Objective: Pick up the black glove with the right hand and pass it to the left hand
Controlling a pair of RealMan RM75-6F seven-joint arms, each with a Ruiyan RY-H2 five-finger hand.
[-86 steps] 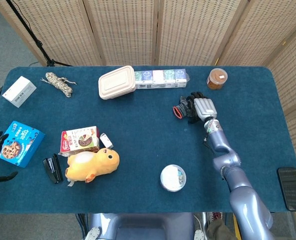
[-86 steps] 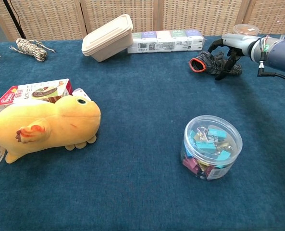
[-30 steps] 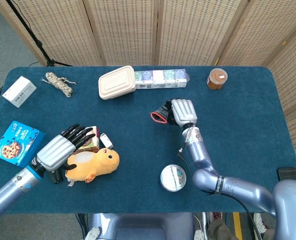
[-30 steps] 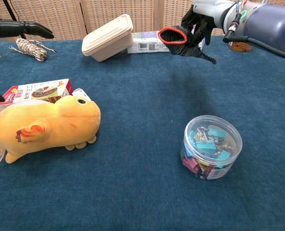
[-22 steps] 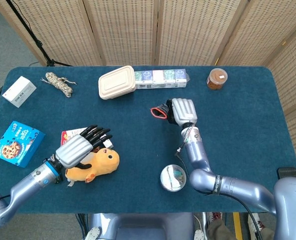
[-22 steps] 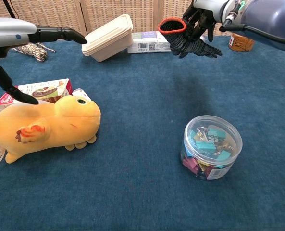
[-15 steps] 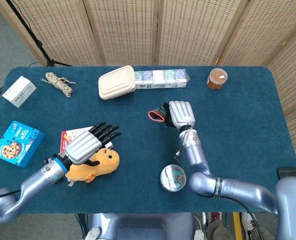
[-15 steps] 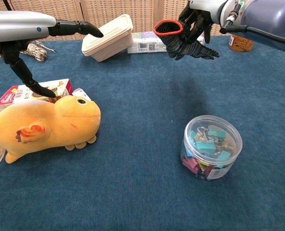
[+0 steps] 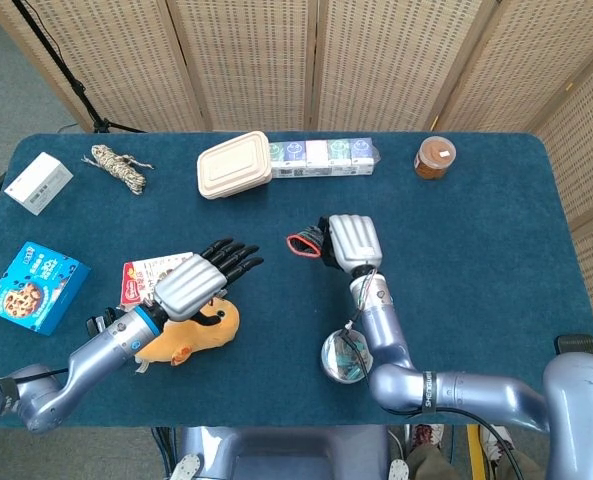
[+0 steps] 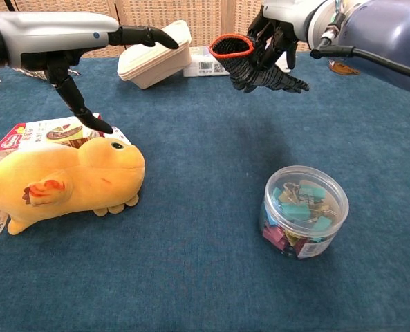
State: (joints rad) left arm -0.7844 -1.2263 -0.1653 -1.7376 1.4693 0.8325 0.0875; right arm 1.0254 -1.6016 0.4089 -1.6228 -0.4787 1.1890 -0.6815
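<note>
My right hand (image 9: 350, 241) (image 10: 281, 21) grips the black glove (image 10: 253, 63) (image 9: 307, 244), which has a red-orange cuff, and holds it in the air above the middle of the blue table. The cuff points toward my left side and the glove's fingers hang down. My left hand (image 9: 201, 275) (image 10: 87, 41) hovers open over the yellow plush toy (image 9: 186, 330), fingers spread and stretched toward the glove. A gap remains between the left fingertips and the cuff.
A clear tub of binder clips (image 10: 303, 211) stands below the right arm. A beige lunch box (image 9: 234, 164) and a row of small cartons (image 9: 321, 156) lie at the back, with a brown jar (image 9: 434, 157) to the right. A snack box (image 9: 151, 275) sits beside the plush.
The right hand lifted the glove off the table and carried it left toward the centre. The left hand came in from the table's left edge and moved toward the glove, fingers spread.
</note>
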